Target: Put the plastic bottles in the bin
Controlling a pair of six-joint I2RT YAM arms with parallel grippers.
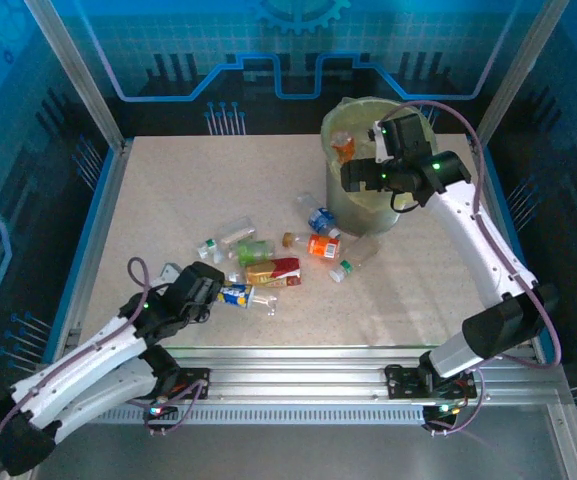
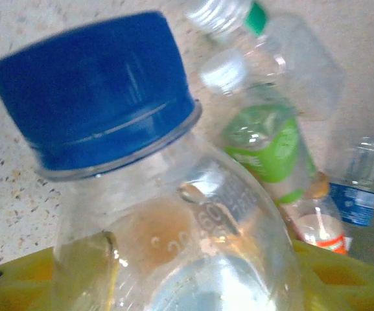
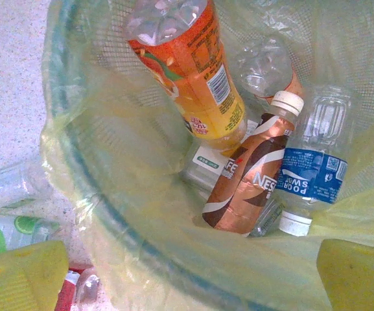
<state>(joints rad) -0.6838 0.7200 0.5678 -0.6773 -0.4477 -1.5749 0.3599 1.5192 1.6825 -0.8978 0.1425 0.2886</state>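
The left gripper (image 1: 215,290) was moving, raised over the worktop (image 1: 168,190), its jaws standing narrow around the clear body of a blue-capped bottle (image 2: 174,220), just below the cap (image 2: 96,91). The yellow pads (image 2: 342,278) appeared to touch both sides, though how firmly could not be told. That bottle hung over the near-left edge of the scatter, close to a red-labelled bottle (image 1: 274,270) and a green-labelled bottle (image 1: 253,250), and well apart from the bin (image 1: 334,130) at the far right. The step in hand looked like lifting this bottle away. Thin clear plastic would likely dent and slip, so the squeeze wanted to stay firm but gentle, and the lift straight up before any swing, lest the bottle drag its neighbours. The right gripper (image 3: 187,285) hung over the bin's mouth with jaws wide and empty, above an orange-labelled bottle (image 3: 196,84) and a brown Nescafé bottle (image 3: 248,175) inside. It would probably need to clear off before the bottle was carried across.
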